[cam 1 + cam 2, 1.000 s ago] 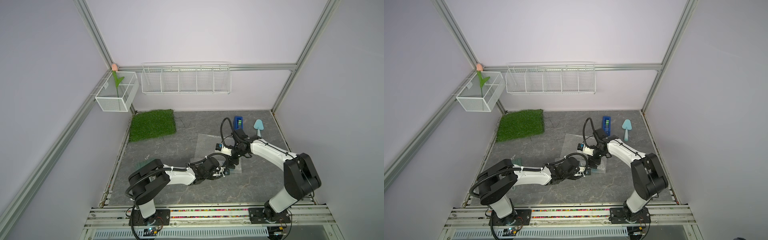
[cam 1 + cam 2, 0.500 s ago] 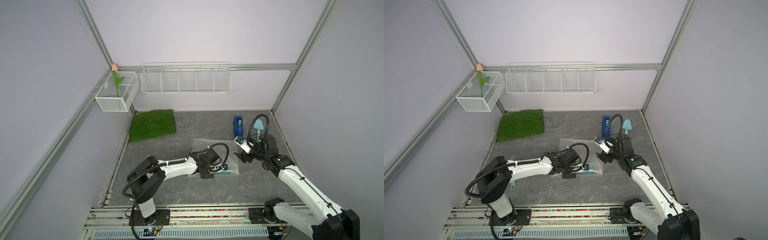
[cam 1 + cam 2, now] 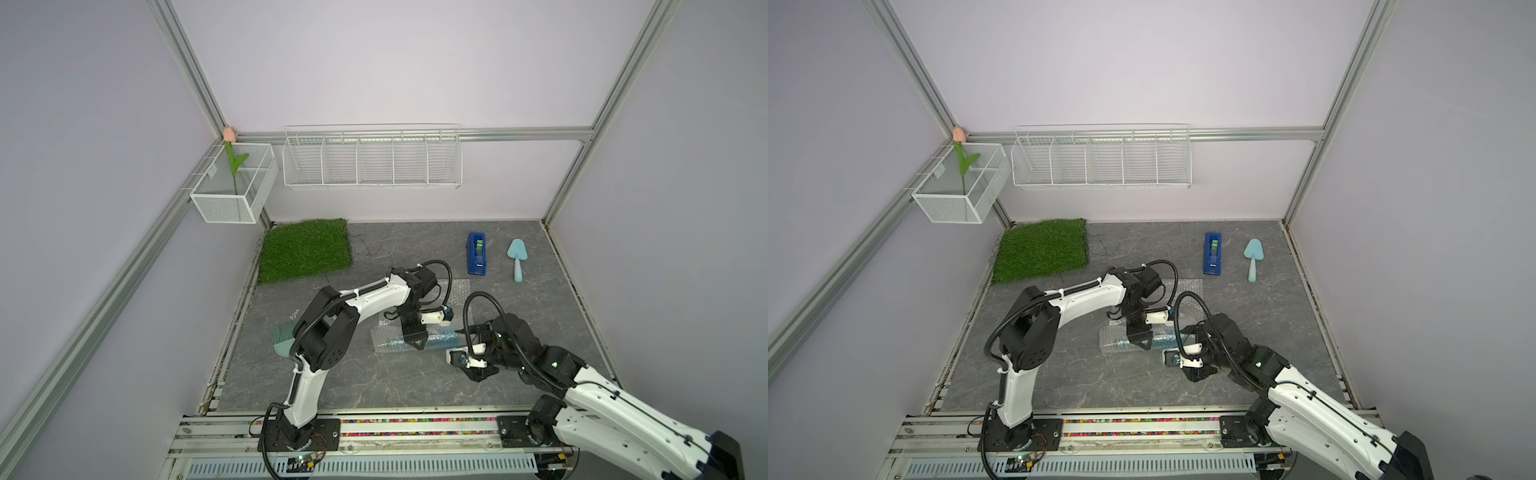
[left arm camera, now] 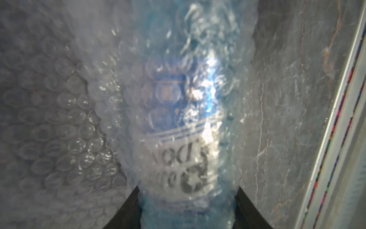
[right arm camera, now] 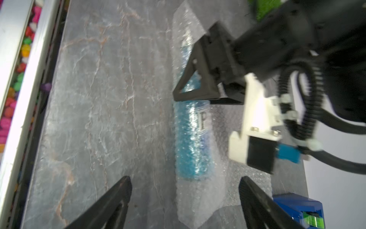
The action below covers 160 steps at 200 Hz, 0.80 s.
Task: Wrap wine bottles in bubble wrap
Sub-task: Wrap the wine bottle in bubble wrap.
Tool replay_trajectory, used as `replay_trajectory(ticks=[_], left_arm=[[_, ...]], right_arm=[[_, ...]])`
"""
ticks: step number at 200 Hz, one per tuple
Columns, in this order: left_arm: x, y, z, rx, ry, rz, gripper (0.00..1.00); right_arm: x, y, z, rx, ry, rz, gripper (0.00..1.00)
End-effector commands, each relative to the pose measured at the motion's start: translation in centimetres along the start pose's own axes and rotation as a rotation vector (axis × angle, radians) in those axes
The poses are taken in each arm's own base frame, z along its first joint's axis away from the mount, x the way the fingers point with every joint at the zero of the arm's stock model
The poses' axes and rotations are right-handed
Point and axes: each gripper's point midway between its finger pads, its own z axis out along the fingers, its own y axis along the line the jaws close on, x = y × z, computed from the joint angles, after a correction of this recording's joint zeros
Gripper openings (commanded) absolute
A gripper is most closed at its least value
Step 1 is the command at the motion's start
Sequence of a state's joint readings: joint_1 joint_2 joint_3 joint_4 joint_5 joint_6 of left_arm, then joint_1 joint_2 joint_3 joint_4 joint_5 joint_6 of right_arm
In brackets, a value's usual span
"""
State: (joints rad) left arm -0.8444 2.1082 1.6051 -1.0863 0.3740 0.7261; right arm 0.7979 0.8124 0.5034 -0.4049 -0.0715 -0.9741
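Note:
The wine bottle (image 3: pixel 438 337) lies on its side on the grey floor, showing blue through the bubble wrap (image 3: pixel 382 337) rolled around it. In both top views my left gripper (image 3: pixel 415 340) (image 3: pixel 1139 340) reaches down over its middle. The left wrist view shows that gripper (image 4: pixel 188 188) shut on the wrapped bottle (image 4: pixel 184 138), one dark finger on each side. My right gripper (image 3: pixel 460 350) (image 5: pixel 184 178) stands open above the bottle's right end (image 5: pixel 194 142), holding nothing. Loose wrap (image 5: pixel 198 204) lies below its fingers.
A dark blue tape dispenser (image 3: pixel 476 257) and a light blue trowel (image 3: pixel 516 257) lie at the back right. A green turf mat (image 3: pixel 305 249) is at the back left. A teal brush (image 3: pixel 282 338) lies by the left arm. The metal rail (image 3: pixel 374 419) runs along the front.
My right arm has swung away from over the sheet and risen to the bottle's right end, still open. The left arm has shifted its pose while its gripper stays on the wrapped bottle.

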Motion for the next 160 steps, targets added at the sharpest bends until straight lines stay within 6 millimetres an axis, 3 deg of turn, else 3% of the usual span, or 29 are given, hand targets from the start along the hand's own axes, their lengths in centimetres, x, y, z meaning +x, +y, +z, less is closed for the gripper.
replay_trajectory(ticks=[1,63,104,125,139,160], left_arm=[[3.2,-2.9,1.8,0.244,0.129,-0.066,0.35],[3.1,-2.1,3.4,0.306,0.177,-0.084,0.34],[3.1,-1.7,3.0,0.285,0.185,-0.069,0.37],[3.0,-1.5,2.9,0.274,0.182,-0.063,0.38],[2.9,-1.4,2.8,0.267,0.183,-0.059,0.38],[2.8,-1.1,2.4,0.243,0.179,-0.053,0.41]], right_arm=[[0.2,-1.0,1.9,0.058,0.037,-0.093,0.88],[-0.1,-4.9,6.7,0.181,0.086,-0.193,0.88],[1.5,-3.4,9.3,0.074,0.126,-0.178,0.88],[2.7,-2.7,10.0,0.022,0.157,-0.150,1.00],[3.1,-2.7,10.2,0.007,0.167,-0.136,0.85],[3.8,-2.6,10.2,-0.024,0.182,-0.115,0.77]])
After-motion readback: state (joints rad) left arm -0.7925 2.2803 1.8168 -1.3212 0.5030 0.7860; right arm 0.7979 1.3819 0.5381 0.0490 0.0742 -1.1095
